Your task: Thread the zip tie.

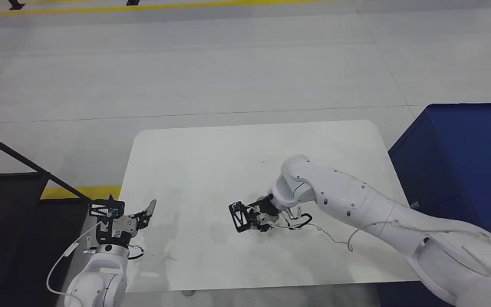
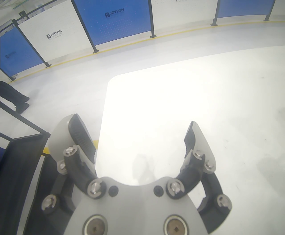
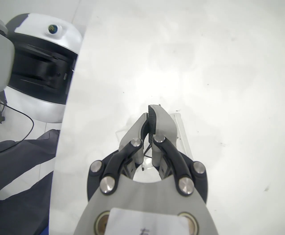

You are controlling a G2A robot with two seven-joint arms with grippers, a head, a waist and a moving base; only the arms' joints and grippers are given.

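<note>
White worktop point(image 1: 230, 153) with rounded corners carries both arms over its near half. Seen from the top, the right arm comes in from 4 o'clock, and the right claw point(image 1: 236, 216) sits low over the surface at about 6 o'clock from the worktop's middle, short of the near edge. In the right wrist view the right claw point(image 3: 151, 112) has its two ribbed pads pressed together, with no gap showing between them. Just under the fingers lies a clear plastic piece point(image 3: 181, 133), flat on the worktop point(image 3: 200, 66). A thin dark strand point(image 3: 145, 152), possibly the zip tie, shows between the finger bases and that piece. Whether the pads pinch the strand cannot be told from these views.

At about 8 o'clock the left claw point(image 1: 146, 215) hangs at the worktop's left near corner, well apart from the right one. The left wrist view shows the left claw point(image 2: 133, 121) with its fingers spread wide and nothing between them, above bare worktop point(image 2: 178, 100) close to the rounded edge.

Grey floor point(image 1: 230, 61) surrounds the worktop. A blue cabinet point(image 1: 453, 161) stands at 3 o'clock just beside it, and blue and white fence panels point(image 2: 115, 20) line a yellow floor stripe point(image 2: 178, 33) beyond.
</note>
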